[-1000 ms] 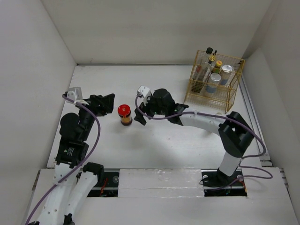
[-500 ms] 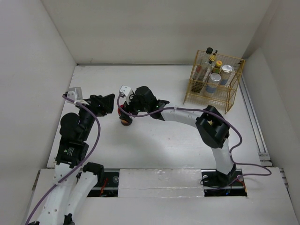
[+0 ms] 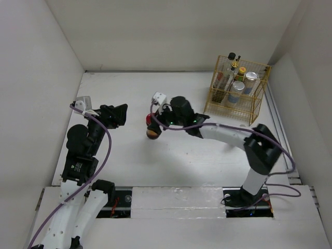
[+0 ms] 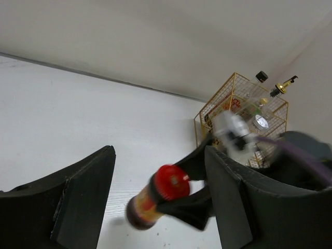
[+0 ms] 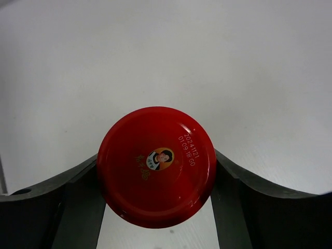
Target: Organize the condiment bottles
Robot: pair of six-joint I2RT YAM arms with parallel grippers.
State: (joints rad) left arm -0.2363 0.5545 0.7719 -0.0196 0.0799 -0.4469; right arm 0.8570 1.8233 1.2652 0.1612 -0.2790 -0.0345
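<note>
The red-lidded dark jar (image 3: 152,130) hangs tilted just above the table, left of centre, with my right gripper (image 3: 154,124) shut on it below the lid. From the right wrist the red lid (image 5: 156,166) fills the gap between both fingers of my right gripper (image 5: 156,179). The left wrist view shows the same jar (image 4: 153,203) leaning and blurred. My left gripper (image 3: 122,114) sits apart to the jar's left, open and with nothing in it (image 4: 158,155). Several other condiment bottles (image 3: 236,85) stand upright in the yellow wire basket (image 3: 255,113).
The yellow wire basket (image 4: 207,118) stands at the back right, close to the right wall. White walls enclose the table on three sides. A purple cable (image 3: 228,126) runs along the right arm.
My right gripper reached left to the upright jar, closed on it, then lifted it and carried it a little to the right, tilting it. The left arm has not moved.
</note>
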